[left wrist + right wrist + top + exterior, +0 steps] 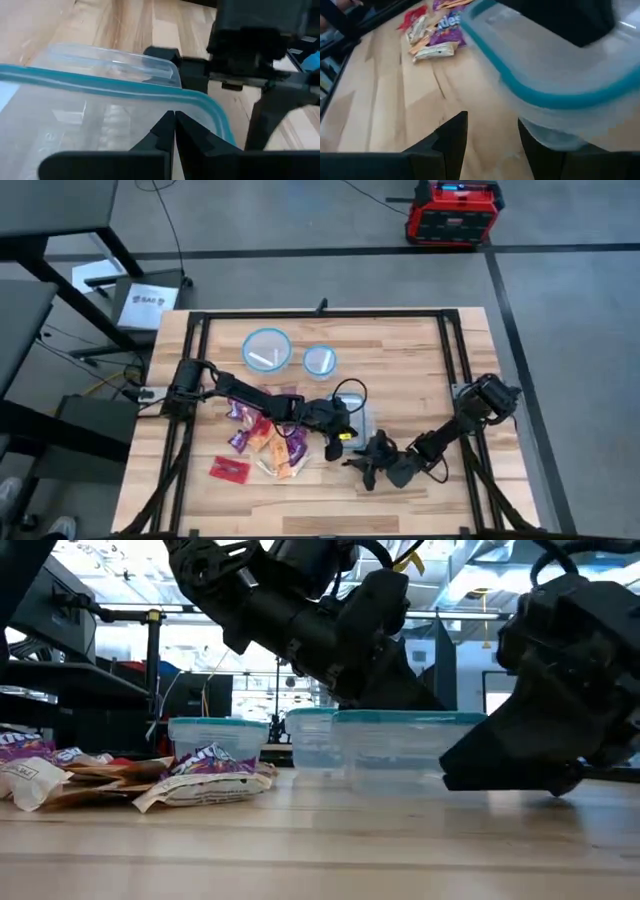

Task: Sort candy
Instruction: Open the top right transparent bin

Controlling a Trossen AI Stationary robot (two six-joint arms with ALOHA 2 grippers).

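Note:
The candy (pixel 265 442) lies in a loose pile of purple, orange and cream packets on the table's left middle, with one red packet (pixel 229 470) nearer the front. It also shows as candy (pixel 190 780) in the low view. My left gripper (pixel 174 125) is shut, its tips over the blue-rimmed rectangular container (pixel 362 418); nothing shows between the fingers. My right gripper (pixel 492 132) is open, low over the wood just in front of that container (pixel 555 75), with nothing between its fingers. My left gripper's shut fingertips (pixel 167 125) stand at the rectangular container's blue rim (pixel 125 86), slanting down from the table's left. I cannot tell whether they touch the rim or the wall.
Two round blue-rimmed containers (pixel 267 348) (pixel 320 361) stand at the back middle; both look empty. The two grippers are close together near the rectangular container. Bare wood lies at the table's right and front.

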